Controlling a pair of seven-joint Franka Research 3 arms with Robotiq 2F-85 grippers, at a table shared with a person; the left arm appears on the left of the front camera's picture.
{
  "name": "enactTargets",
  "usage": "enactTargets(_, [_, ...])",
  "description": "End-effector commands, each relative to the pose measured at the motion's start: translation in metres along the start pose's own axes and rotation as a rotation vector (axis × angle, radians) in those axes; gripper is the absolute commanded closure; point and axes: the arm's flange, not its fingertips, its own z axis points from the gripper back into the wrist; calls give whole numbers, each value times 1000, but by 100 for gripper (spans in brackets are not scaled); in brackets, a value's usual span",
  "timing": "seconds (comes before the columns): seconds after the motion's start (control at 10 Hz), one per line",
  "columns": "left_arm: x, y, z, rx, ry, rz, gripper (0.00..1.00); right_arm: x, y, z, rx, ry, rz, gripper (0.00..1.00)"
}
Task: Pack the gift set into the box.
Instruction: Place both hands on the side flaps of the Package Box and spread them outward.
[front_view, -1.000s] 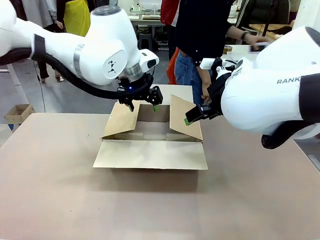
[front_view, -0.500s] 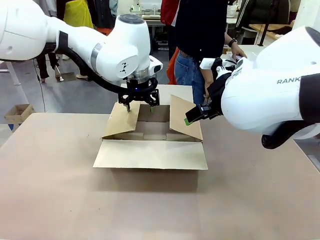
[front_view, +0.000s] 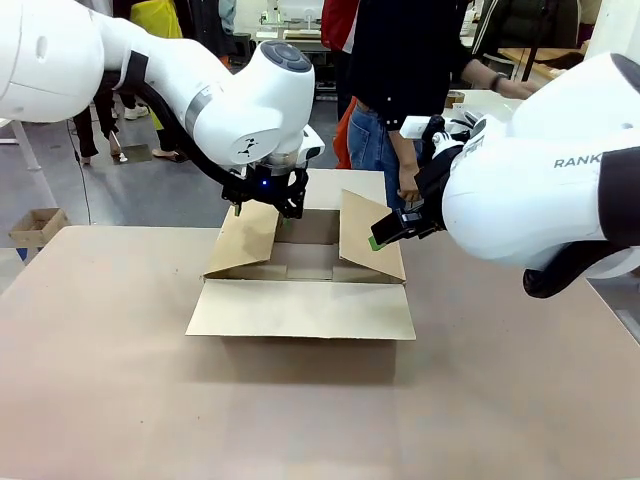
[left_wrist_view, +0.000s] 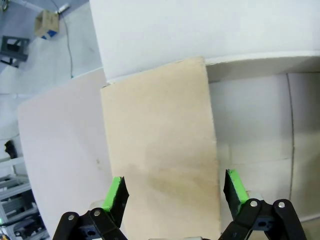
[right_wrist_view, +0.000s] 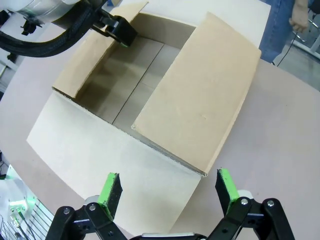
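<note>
Front view: the letters "RANK" read on the right arm's white shell. The box (front_view: 300, 310) stands at the middle of the desk (front_view: 110, 400) with its flaps open and its bare cardboard floor showing inside. The left tool (front_view: 262, 208) hangs over the box's left flap, having slid there from above the box's opening in the last half second. The left wrist view shows its green pads well apart, the flap lying below between them, nothing held. The right tool (front_view: 388, 233) sits beside the box's right flap, where it was before. The right wrist view shows it spread wide and holding nothing, above the box's near right corner. A person (front_view: 400, 70) stands behind the box.
</note>
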Motion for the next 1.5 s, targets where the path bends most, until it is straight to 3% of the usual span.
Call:
enactTargets(0.0, [-1,9,5,19,8,17,0,-1,-3,3,-15,-1,19,0])
enactTargets(0.4, [-2,44,24,68,11,49,0,-1,-3,3,-15,-1,19,0])
enactTargets(0.7, [-3,86,39,26,-33,107,0,-1,-3,3,-15,-1,19,0])
enactTargets(0.9, [-7,126,38,-58,-24,160,0,-1,-3,3,-15,-1,19,0])
enactTargets(1.1, [-14,178,34,-217,18,231,0,-1,-3,3,-15,-1,19,0])
enactTargets(1.2, [-29,224,20,-330,41,289,0,-1,-3,3,-15,-1,19,0])
enactTargets(1.4, [-34,243,12,-417,55,293,0,-1,-3,3,-15,-1,19,0])
